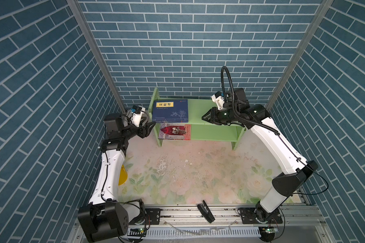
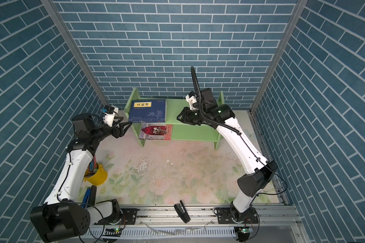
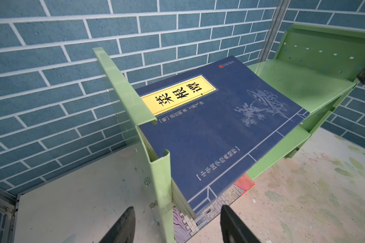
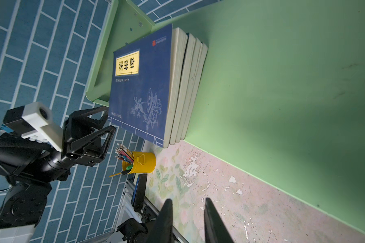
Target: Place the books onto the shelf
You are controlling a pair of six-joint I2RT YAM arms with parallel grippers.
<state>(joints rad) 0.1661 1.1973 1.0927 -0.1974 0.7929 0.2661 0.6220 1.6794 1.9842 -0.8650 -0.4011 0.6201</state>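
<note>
Books shelved, blue stack (image 1: 170, 111) pokes out front

Sits on top tier of the shelf (image 1: 207, 110), red book (image 1: 175, 132) below; left gripper (image 1: 150, 128) partly open, empty, by its corner; right gripper (image 1: 204, 118) partly open, empty too. Thin paperbacks, prob floppy w/ slick covers, so grab the overhanging edge.

Both top views look steeply down from high above the table's (image 1: 198, 168) near edge, facing the back wall (image 1: 177, 52). They take in nearly the same whole scene, with the shelf (image 1: 195, 109) far and central.

The left wrist camera sits just behind the left gripper (image 3: 177, 210), close to the shelf's left end, looking along the blue book stack (image 3: 219, 130).

The right wrist camera looks past the right gripper (image 4: 188, 202) over the top board, its picture rolled sideways, towards the same stack (image 4: 141, 88). Both wrist views share that stack.
</note>
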